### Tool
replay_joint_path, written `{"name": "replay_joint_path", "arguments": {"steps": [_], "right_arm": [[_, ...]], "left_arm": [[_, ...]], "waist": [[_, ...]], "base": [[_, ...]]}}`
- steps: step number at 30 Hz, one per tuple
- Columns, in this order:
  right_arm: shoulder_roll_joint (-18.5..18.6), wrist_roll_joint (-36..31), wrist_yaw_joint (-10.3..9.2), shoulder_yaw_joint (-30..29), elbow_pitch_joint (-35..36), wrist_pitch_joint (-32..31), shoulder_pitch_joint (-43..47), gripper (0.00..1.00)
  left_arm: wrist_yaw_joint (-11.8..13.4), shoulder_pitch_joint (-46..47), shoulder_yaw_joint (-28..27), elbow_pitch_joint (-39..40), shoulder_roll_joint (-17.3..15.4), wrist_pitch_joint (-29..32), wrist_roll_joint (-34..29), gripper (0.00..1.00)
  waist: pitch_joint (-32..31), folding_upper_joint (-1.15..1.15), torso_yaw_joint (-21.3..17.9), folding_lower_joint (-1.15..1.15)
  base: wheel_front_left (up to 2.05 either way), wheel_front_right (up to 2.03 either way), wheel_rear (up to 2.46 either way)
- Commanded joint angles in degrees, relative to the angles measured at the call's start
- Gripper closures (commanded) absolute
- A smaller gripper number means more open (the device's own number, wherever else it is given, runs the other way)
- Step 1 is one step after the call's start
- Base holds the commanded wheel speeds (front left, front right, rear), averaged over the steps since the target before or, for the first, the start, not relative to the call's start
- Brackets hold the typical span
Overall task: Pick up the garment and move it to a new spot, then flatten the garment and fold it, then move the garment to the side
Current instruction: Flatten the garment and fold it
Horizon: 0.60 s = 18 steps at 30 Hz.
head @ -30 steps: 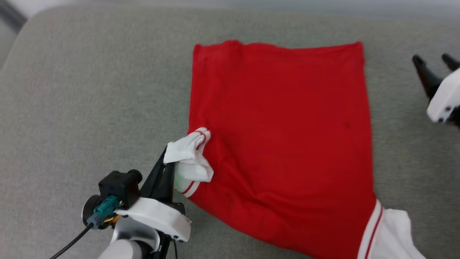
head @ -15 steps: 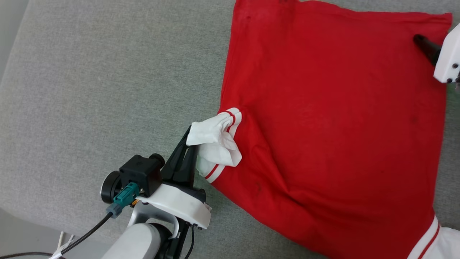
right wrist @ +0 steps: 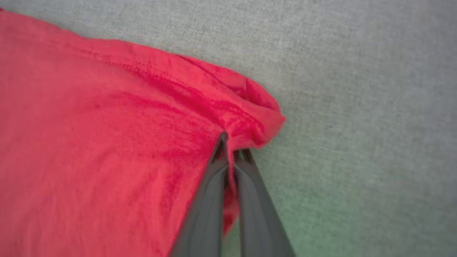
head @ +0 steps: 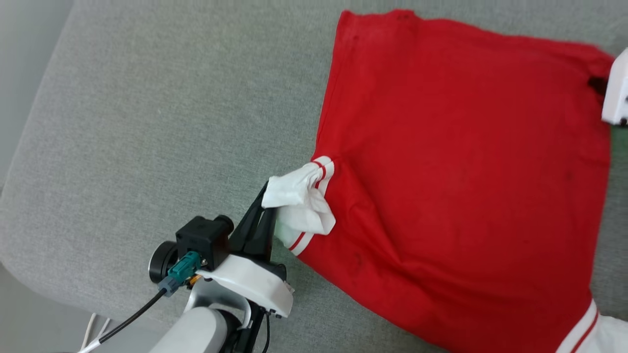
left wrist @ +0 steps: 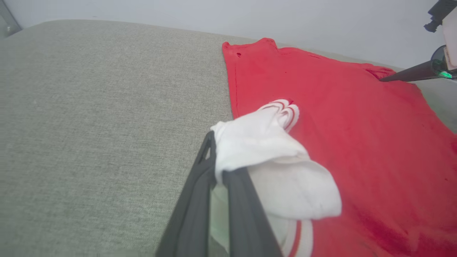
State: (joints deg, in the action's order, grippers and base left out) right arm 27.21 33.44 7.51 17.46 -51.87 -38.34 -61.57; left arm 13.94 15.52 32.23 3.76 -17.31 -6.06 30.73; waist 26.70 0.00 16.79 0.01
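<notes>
1. The red shirt point(head: 456, 171) lies spread on the grey cushion point(head: 171, 122), plain red side up, over the right part of the cushion in the head view. Its body is mostly flat, with creases fanning out from the lower left.
2. The left gripper point(head: 264, 206) is closed tight on the white sleeve point(head: 301, 208) at the shirt's left edge. The sleeve is bunched and draped over the fingertips, and its red-and-white trim shows above and below the bunch.
3. The right gripper point(right wrist: 230, 151) is pinched on the shirt's far right corner. In the right wrist view a thin fold of red cloth runs between the two fingers, and the corner puckers into a small hump just past the tips.
4. The second sleeve point(head: 606, 336), white with striped trim, lies at the lower right edge of the head view.
5. A black cable point(head: 130, 319) runs from the camera on the left wrist down past the cushion's front edge.
</notes>
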Motion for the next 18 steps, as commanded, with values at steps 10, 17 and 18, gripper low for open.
{"name": "replay_joint_path", "arguments": {"steps": [10,17,18], "right_arm": [[5.2,-0.8,-0.04,8.7,6.8,1.9,6.1,1.00],[10.3,2.5,-0.04,10.2,15.4,1.1,18.9,1.00],[10.7,2.8,-0.04,9.9,16.6,0.8,21.4,1.00]], "left_arm": [[1.4,-5.5,-1.8,-3.5,-2.1,0.2,2.5,1.00],[2.7,-10.4,-3.9,-3.8,-4.9,2.0,5.2,1.00],[3.0,-11.2,-4.3,-3.9,-5.4,2.2,5.4,1.00]], "waist": [[-11.9,0.00,-6.5,-0.01],[-17.7,0.00,-12.8,-0.01],[-18.4,0.00,-13.8,-0.01]], "base": [[0.00,0.00,0.00],[0.00,0.00,0.00],[0.00,0.00,0.00]]}}
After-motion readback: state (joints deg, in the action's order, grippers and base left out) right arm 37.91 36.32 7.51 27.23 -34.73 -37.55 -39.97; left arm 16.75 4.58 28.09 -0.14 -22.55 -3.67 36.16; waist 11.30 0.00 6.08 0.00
